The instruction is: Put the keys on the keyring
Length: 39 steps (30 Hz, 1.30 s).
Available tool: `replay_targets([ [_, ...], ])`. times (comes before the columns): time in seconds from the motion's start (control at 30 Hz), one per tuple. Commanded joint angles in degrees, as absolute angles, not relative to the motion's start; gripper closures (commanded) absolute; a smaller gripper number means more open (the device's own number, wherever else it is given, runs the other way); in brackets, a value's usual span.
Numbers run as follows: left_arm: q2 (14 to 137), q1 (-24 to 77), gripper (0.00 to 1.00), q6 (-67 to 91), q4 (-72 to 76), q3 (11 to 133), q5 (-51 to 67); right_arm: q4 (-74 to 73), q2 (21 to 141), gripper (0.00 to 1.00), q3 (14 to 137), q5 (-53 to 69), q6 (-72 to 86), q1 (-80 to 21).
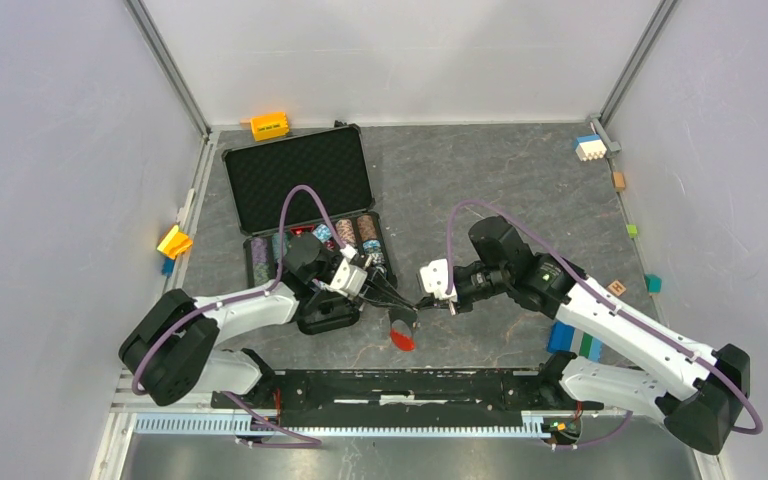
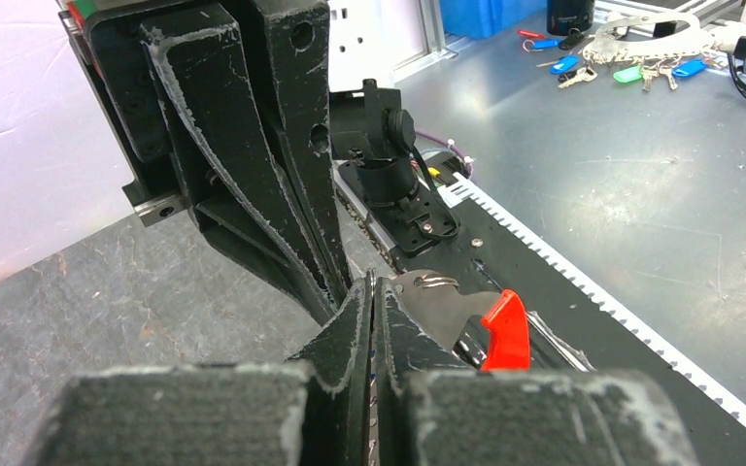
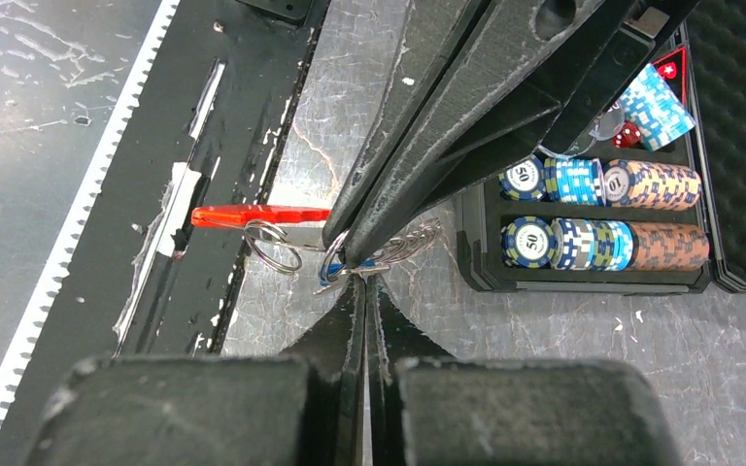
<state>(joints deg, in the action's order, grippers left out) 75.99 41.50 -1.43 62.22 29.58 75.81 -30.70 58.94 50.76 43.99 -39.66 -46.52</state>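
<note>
- "50" on the face of the blue-and-yellow poker chip [image 3: 523, 179] fronting the upper row in the chip case [image 3: 583, 283].
- "50", turned upside down, on the matching front chip [image 3: 529, 243] of the lower row.
- what looks like "10" on a chip face [image 3: 618, 182] midway along the upper row, too small to be sure.

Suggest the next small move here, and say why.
Probably the right gripper should open and let go of its small blue-headed key, to take a fresh grip at the silvery metal keyring with the flat red strip, while the left gripper holds steady. Both grippers are shut and meet tip to tip, the left pinching the keyring, the right at the blue key against the ring's coil.
</note>
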Motion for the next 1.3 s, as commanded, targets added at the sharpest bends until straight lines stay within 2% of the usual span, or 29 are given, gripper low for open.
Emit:
replay_targets([
  [0.0, 73.9, 42.1, 0.98, -3.6, 65.1, 30.3, 77.7, -28.1, 58.0, 1.00, 50.3, 43.0, -38.5, -46.8],
  [0.1, 73.2, 42.1, 0.98, -3.5, 65.2, 30.1, 78.1, -28.2, 56.6, 0.97, 49.9, 41.4, -38.9, -46.8],
  [0.33, 71.9, 42.1, 0.98, -2.2, 66.0, 30.1, 78.5, -29.8, 52.9, 0.71, 49.2, 39.5, -40.9, -46.4],
  [0.47, 72.3, 42.1, 0.98, -1.4, 66.9, 30.0, 78.1, -29.9, 51.9, 0.63, 49.4, 39.7, -41.1, -46.2],
  [1.0, 75.8, 42.0, 0.98, 4.5, 71.5, 30.8, 72.6, -28.3, 51.0, 0.69, 50.8, 48.4, -37.9, -44.0],
  [1.27, 77.1, 42.0, 0.98, 7.2, 73.7, 31.0, 69.9, -26.9, 52.0, 0.74, 50.5, 48.1, -36.9, -44.1],
])
